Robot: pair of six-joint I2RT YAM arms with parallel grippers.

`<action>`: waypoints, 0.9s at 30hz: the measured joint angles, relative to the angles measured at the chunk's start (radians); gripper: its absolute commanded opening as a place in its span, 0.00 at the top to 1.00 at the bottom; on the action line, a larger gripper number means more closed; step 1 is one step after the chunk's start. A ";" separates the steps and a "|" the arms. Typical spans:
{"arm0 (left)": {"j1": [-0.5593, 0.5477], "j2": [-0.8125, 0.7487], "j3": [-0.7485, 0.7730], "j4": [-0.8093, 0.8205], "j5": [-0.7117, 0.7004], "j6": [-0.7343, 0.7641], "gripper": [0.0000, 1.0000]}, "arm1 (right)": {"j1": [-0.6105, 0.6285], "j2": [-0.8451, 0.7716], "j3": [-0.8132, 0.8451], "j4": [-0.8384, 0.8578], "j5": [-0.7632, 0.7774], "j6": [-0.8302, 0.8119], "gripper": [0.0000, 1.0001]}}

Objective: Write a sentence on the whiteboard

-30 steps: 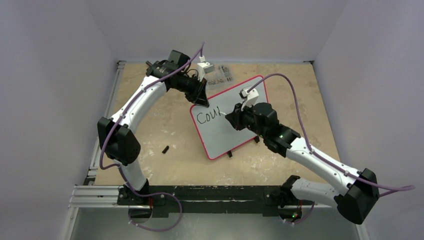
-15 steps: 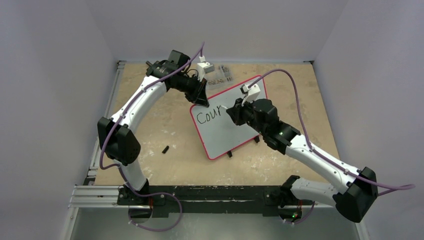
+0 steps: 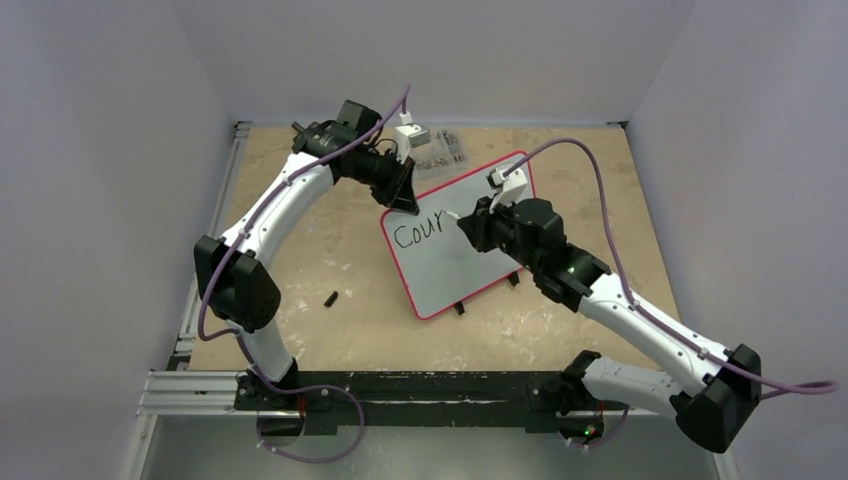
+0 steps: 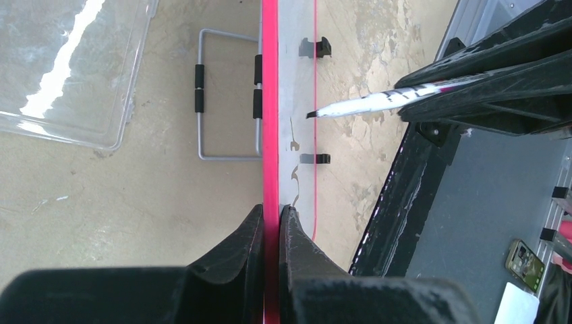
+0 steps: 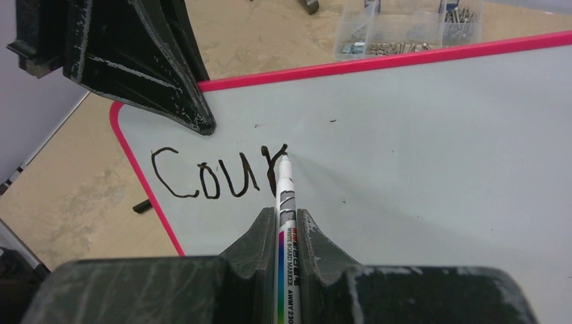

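The whiteboard (image 3: 445,275), white with a red-pink frame, stands tilted on the table and carries the black letters "Cour" (image 5: 216,177). My left gripper (image 3: 405,203) is shut on the frame at the board's top left corner; the left wrist view shows the jaws pinching the pink edge (image 4: 271,209). My right gripper (image 3: 468,222) is shut on a white whiteboard marker (image 5: 284,196). The marker's tip is just off the board, near the top of the last letter. The marker also shows in the left wrist view (image 4: 364,102).
A clear plastic box of small metal parts (image 3: 440,148) lies behind the board. A small black piece (image 3: 330,298) lies on the table left of the board. The board's two black feet (image 3: 459,308) are at its near edge. A wire stand (image 4: 226,94) sits behind the board.
The right gripper has moved the marker a little up and right on the board, and the last letter has grown into an "r". The left arm has not moved.
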 measured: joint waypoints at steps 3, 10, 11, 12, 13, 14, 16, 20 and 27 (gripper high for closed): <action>-0.005 -0.006 0.000 -0.001 -0.006 0.000 1.00 | -0.001 -0.047 0.000 -0.019 -0.004 0.000 1.00; -0.019 -0.023 -0.005 0.007 -0.033 -0.014 1.00 | -0.001 -0.124 -0.001 -0.040 -0.007 -0.001 1.00; -0.021 -0.030 -0.011 0.012 -0.038 -0.019 1.00 | -0.001 -0.128 -0.004 -0.041 -0.007 -0.001 1.00; -0.022 -0.035 -0.016 0.014 -0.042 -0.021 1.00 | -0.001 -0.130 -0.007 -0.042 -0.008 -0.001 1.00; -0.024 -0.044 -0.026 0.019 -0.051 -0.023 1.00 | -0.002 -0.133 -0.012 -0.044 -0.009 -0.001 1.00; -0.026 -0.048 -0.029 0.020 -0.057 -0.026 1.00 | -0.002 -0.133 -0.016 -0.045 -0.011 -0.001 1.00; -0.028 -0.061 -0.041 0.027 -0.067 -0.031 1.00 | -0.002 -0.133 -0.020 -0.051 -0.015 -0.001 1.00; -0.027 -0.097 -0.093 0.071 -0.071 -0.042 1.00 | -0.002 -0.138 -0.027 -0.061 -0.020 -0.001 1.00; -0.033 -0.162 -0.157 0.103 -0.077 -0.042 1.00 | -0.002 -0.172 -0.033 -0.074 -0.017 -0.003 1.00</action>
